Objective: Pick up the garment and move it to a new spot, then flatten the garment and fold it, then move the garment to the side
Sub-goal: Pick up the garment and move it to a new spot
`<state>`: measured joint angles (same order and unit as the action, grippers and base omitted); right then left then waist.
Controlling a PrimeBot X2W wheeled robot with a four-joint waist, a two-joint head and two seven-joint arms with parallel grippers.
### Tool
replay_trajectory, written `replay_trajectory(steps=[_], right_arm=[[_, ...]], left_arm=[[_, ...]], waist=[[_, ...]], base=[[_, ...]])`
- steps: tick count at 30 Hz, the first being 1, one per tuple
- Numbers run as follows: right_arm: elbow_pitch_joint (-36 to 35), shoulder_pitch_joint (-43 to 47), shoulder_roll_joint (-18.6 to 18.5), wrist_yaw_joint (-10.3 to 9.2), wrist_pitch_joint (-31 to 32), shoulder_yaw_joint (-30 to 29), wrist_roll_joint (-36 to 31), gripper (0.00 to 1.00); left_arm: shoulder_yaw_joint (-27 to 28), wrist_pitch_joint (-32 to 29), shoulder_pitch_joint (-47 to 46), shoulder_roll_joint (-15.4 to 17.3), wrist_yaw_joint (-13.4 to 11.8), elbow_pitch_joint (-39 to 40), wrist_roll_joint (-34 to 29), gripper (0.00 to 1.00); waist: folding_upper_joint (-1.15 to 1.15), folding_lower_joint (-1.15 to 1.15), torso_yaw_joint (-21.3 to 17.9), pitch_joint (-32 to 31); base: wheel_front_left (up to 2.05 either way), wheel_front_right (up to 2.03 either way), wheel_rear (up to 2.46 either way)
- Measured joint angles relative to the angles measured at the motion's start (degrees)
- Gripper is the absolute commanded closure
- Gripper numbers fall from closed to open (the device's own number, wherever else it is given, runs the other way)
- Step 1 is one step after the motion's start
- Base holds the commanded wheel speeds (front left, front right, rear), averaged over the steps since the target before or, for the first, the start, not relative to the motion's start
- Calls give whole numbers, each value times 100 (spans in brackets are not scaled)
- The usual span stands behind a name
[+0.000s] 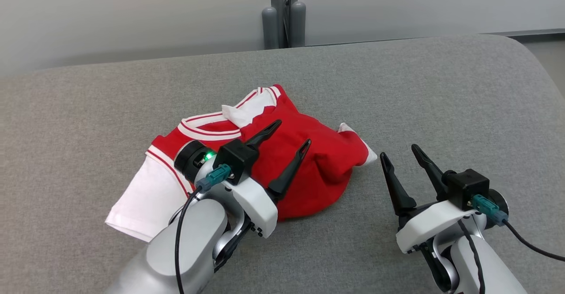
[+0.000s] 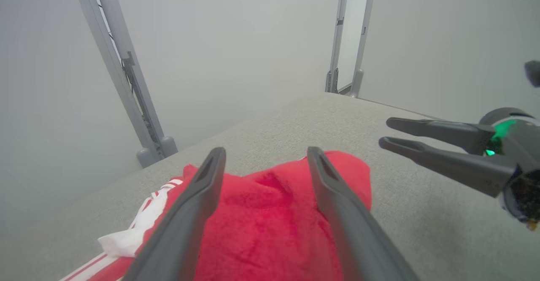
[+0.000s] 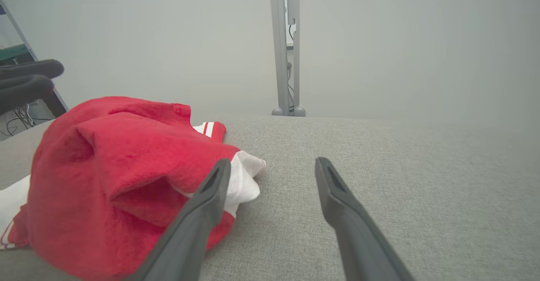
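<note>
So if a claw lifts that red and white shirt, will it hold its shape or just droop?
Probably droops: the shirt lies crumpled in soft folds. Likely light, as it's only cloth. It shouldn't slide much on the grey fabric surface.

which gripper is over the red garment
The left gripper, open, is above the crumpled red garment. The right gripper, also open, is off to its side, over the grey surface.
</note>
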<state>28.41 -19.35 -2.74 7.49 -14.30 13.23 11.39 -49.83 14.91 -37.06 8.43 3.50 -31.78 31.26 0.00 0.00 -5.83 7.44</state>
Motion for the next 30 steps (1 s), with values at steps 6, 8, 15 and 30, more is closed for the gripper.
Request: replay_trajectory(steps=[6,8,15,30], right_arm=[[-15,37,-1,0,-1,-62,8,0],[-41,58,0,0,-1,-100,7,0],[-165,115,0,0,-18,-288,-71,0],[-290,168,-1,0,74,-318,-127,0]], left_arm=[[652,0,449,160,-237,635,-305,0],[910,1,599,230,-314,799,-367,0],[1992,1,1145,453,-665,1315,-667,0],[2958,1,1561,599,-211,1078,-1061,0]], waist=[[0,0,141,-55],[0,0,182,-51],[0,0,306,-42],[0,0,358,5]], base=[[0,0,0],[0,0,0],[0,0,0],[0,0,0]])
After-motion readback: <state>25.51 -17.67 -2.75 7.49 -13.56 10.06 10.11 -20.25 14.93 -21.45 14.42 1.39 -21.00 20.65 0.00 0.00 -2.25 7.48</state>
